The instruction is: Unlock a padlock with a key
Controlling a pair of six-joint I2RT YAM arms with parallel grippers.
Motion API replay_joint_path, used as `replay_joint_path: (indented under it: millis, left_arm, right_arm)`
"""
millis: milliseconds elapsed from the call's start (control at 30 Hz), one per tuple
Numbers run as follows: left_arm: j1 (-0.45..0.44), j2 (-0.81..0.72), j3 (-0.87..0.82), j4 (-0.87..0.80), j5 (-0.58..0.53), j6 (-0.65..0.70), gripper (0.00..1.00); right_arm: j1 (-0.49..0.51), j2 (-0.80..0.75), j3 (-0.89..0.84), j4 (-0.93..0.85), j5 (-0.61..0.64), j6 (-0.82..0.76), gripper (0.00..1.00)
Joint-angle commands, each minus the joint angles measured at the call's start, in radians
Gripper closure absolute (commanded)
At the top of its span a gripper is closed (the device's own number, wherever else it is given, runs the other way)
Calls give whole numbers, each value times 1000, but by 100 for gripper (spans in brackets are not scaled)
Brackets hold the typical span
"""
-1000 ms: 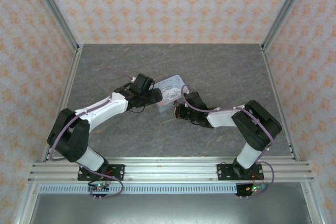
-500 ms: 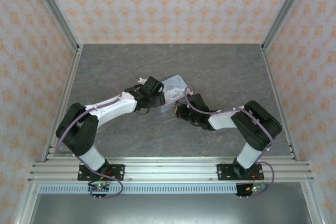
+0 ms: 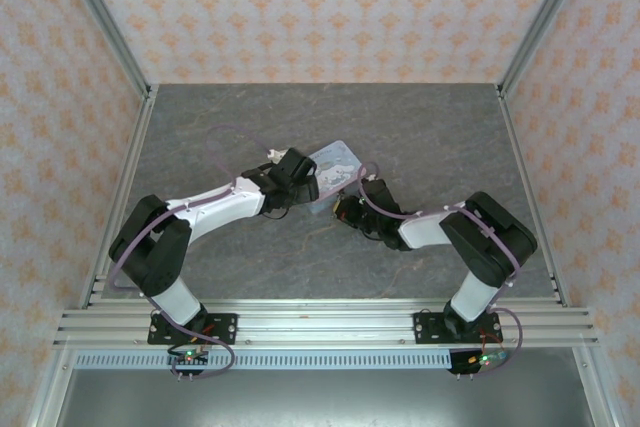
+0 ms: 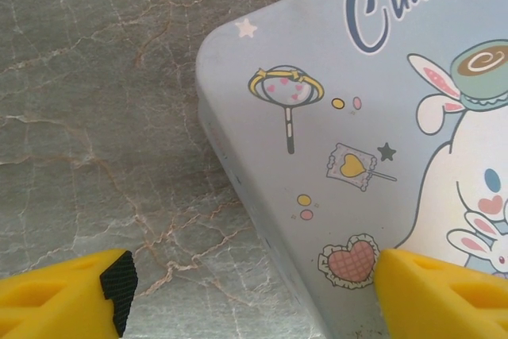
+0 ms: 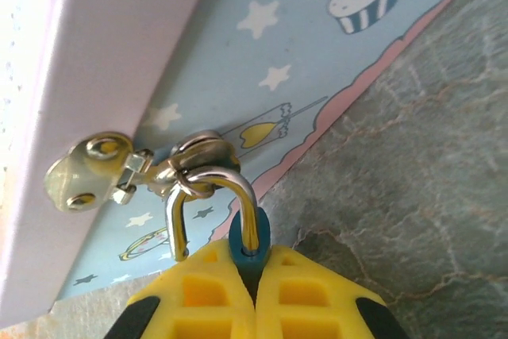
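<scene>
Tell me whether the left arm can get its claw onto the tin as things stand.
Probably yes: the left claw hangs open, straddling a corner of the tin, with nothing in between. The right claw, shut on the padlock, sits at another edge.

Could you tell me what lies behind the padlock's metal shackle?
The pastel blue-and-pink tin and its metal clasp; the blue padlock body is mostly hidden in the right gripper.

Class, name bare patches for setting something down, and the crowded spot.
Bare: grey marbled table from the blue cartoon tin to the patterned back wall; the strip by the metal front rail. Crowded: at the tin, where left arm and right arm meet.
</scene>
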Motion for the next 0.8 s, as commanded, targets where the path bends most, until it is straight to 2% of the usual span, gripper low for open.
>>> replay_joint_path:
  millis: [0,167,500,767]
  left_arm:
    - [-11,51,-44,-62,-13,3,22]
    - [-11,67,-52,-60,-6,2,24]
    - [-11,87,-59,-56,19,0,25]
    - [-11,87,-61,-58,23,-3,26]
  right_arm:
    - [-33,2,-2,59,23,12,100]
    - [-77,-6,18,37,2,-12,100]
    - [-151,54,126,46,-156,-38,100]
    - [-188,52,89,98,-184,4,100]
